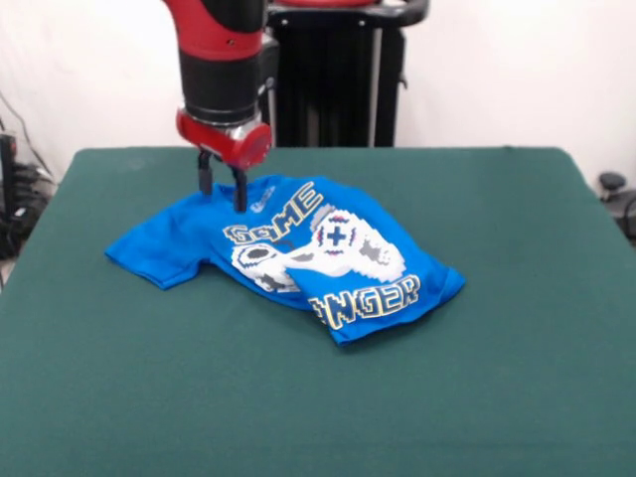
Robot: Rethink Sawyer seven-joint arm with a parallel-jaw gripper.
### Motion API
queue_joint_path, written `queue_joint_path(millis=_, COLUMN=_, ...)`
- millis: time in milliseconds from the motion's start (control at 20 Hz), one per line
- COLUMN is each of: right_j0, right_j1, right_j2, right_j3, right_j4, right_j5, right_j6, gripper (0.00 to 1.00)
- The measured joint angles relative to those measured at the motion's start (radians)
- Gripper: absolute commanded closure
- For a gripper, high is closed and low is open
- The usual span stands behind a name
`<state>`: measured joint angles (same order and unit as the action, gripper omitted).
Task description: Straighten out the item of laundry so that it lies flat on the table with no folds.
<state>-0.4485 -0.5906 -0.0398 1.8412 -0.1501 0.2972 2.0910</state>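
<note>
Green felt desk (pixel 517 397) | blue "GAME CHANGER" T-shirt (pixel 298 253) rumpled, print creased | end effector (pixel 222 189) at collar edge, fingers parted above fabric, likely positioned to pinch and pull flat

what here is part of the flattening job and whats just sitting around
Job: blue T-shirt, rumpled with folds; green table; gripper, over the shirt's far edge.
Just there: black pedestal; cables at the left edge.

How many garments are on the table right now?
1: a blue T-shirt, rumpled and folded left of the table's centre, with the gripper at its far edge. Nothing else shows, though folds could hide something small.
</note>
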Motion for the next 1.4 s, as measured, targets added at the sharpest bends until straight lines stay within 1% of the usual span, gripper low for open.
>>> queue_joint_path(millis=50, right_j0=0.006, right_j1=0.011, right_j2=0.002, right_j3=-0.018, right_j4=0.015, right_j5=-0.008, right_j6=0.0, gripper=0.0)
queue_joint_path(millis=150, right_j0=0.01, right_j1=0.017, right_j2=0.004, right_j3=-0.027, right_j4=0.025, right_j5=-0.015, right_j6=0.0, gripper=0.0)
queue_joint_path(millis=350, right_j0=0.027, right_j1=0.03, right_j2=0.01, right_j3=-0.048, right_j4=0.076, right_j5=-0.054, right_j6=0.0, gripper=0.0)
queue_joint_path(millis=850, right_j0=0.062, right_j1=0.033, right_j2=0.038, right_j3=-0.056, right_j4=0.164, right_j5=-0.142, right_j6=0.0, gripper=0.0)
queue_joint_path(millis=1400, right_j0=0.091, right_j1=0.09, right_j2=0.039, right_j3=-0.066, right_j4=0.221, right_j5=-0.247, right_j6=0.0, gripper=0.0)
